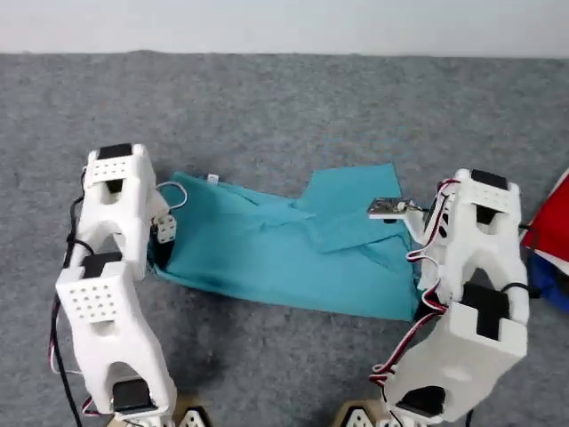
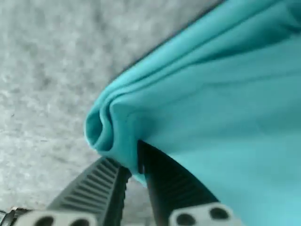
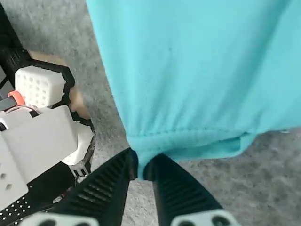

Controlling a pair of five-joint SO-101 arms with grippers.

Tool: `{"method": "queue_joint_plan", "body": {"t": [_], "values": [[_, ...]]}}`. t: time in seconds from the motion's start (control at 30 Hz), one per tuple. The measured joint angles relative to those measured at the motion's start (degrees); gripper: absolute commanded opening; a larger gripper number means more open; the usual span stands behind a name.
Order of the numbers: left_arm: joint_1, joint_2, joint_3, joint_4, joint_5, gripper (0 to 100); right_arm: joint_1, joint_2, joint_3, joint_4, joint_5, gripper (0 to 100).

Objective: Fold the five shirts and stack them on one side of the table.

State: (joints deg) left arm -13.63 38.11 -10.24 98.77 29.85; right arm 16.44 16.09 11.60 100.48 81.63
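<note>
A teal shirt [image 1: 284,249] lies stretched across the grey carpet between the two arms, partly folded over itself, with a sleeve flap near its far middle. My left gripper [image 2: 134,167] is shut on a bunched corner of the teal shirt [image 2: 216,103] at its left end; in the high view that arm [image 1: 124,209] stands over that end. My right gripper [image 3: 141,169] is shut on the hem corner of the teal shirt [image 3: 197,70], and the right arm [image 1: 471,240] stands at the shirt's right end.
A red and blue piece of cloth [image 1: 551,245] lies at the right edge of the carpet. Grey carpet [image 1: 267,116] stretches open behind the shirt. The other arm's white base [image 3: 37,117] appears in the right wrist view.
</note>
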Motion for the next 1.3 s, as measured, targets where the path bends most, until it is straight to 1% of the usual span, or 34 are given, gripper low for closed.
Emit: {"method": "queue_joint_plan", "body": {"t": [0.07, 0.1, 0.17, 0.2, 0.3, 0.37, 0.5, 0.67, 0.83, 0.93, 1.03, 1.3], "values": [[0.00, -0.18, 0.09, 0.00, -0.18, 3, -0.09, -0.62, 0.00, 0.00, 0.09, 10.7], [0.00, -0.26, 0.09, 0.00, -0.26, 5, -0.26, -1.23, 0.00, 0.00, -0.18, 14.8], [0.00, -0.44, -0.53, 0.00, -0.35, 13, -0.53, -3.08, -0.35, 0.00, -2.20, 22.1], [0.00, -0.44, -0.97, 0.00, -0.35, 18, -1.14, -3.96, -0.79, 0.00, -3.16, 24.3], [-0.18, -0.53, -1.49, 0.00, -0.35, 34, -3.96, -6.15, -1.58, 0.00, -4.22, 23.4], [-0.44, -1.14, -1.49, 0.09, -0.35, 41, -5.98, -7.12, -1.67, 0.00, -4.48, 21.3], [-0.35, -3.25, -1.49, 0.09, -0.35, 41, -9.85, -8.97, -1.85, 0.00, -4.84, 18.4], [-0.09, -8.70, -1.49, 0.09, -0.88, 41, -18.29, -9.14, -4.66, -2.55, -10.90, 18.6], [-0.44, -11.87, -1.49, 0.09, -1.85, 41, -29.45, -3.34, -8.70, -5.80, -16.88, 18.7], [-1.93, -12.84, -1.49, 0.09, -1.93, 41, -33.41, 1.76, -13.63, -5.98, -19.43, 18.7], [-3.78, -12.84, -1.49, 0.09, -2.37, 41, -34.99, 7.12, -18.64, -5.98, -20.66, 18.7], [-10.46, -12.84, -1.49, 0.09, -7.12, 41, -34.81, 18.64, -27.87, -5.98, -20.84, 18.4]]}}
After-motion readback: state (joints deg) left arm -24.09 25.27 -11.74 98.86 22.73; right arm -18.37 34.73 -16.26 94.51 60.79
